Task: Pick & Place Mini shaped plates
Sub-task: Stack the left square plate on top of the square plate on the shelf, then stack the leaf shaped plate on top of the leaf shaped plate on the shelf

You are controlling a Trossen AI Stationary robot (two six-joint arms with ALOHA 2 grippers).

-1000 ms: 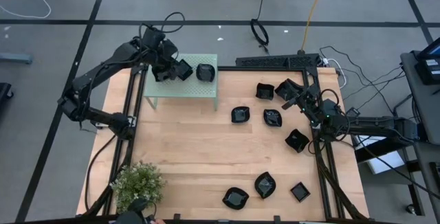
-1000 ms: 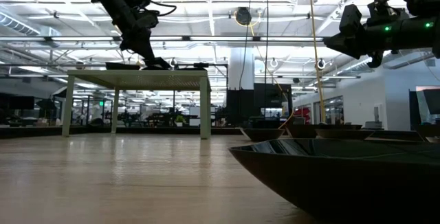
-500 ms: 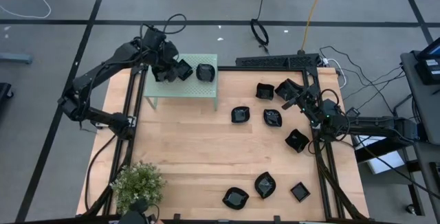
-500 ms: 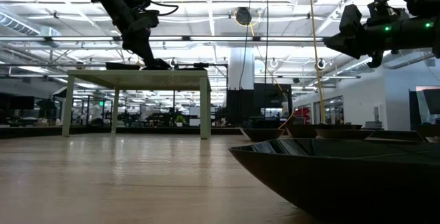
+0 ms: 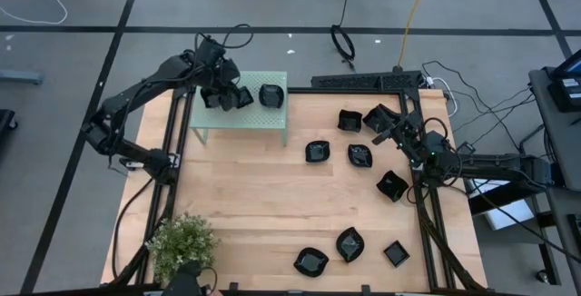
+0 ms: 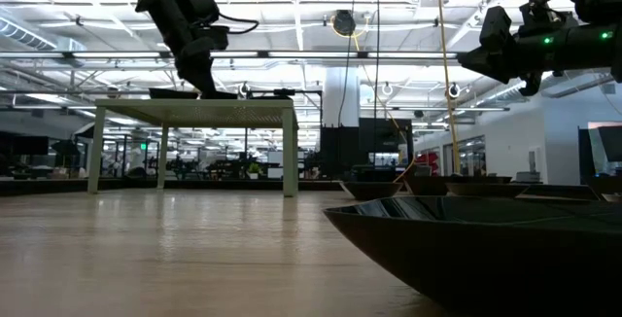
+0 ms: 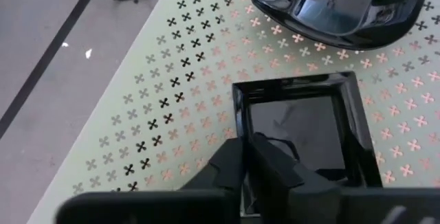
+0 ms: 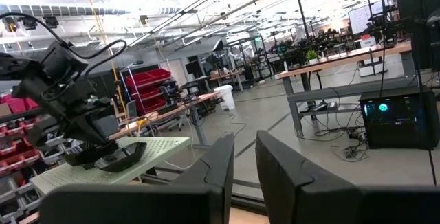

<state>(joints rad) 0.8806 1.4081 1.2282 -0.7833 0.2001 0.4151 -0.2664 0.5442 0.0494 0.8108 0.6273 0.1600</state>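
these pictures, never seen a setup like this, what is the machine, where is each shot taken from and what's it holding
Two dark robot arms work at a wooden table. One picture looks straight down, one looks level across the tabletop, and one comes from a camera on each arm's wrist.

Small glossy black dishes lie on the wood, such as a leaf-shaped dish, with a potted plant at one corner. A pale green perforated stand carries a round dish and a square dish.

The left gripper is over the stand with its fingers pinched on that square dish's rim, the dish resting on the stand. The right gripper waits above the table's right side, fingers close together, with nothing visible between them.
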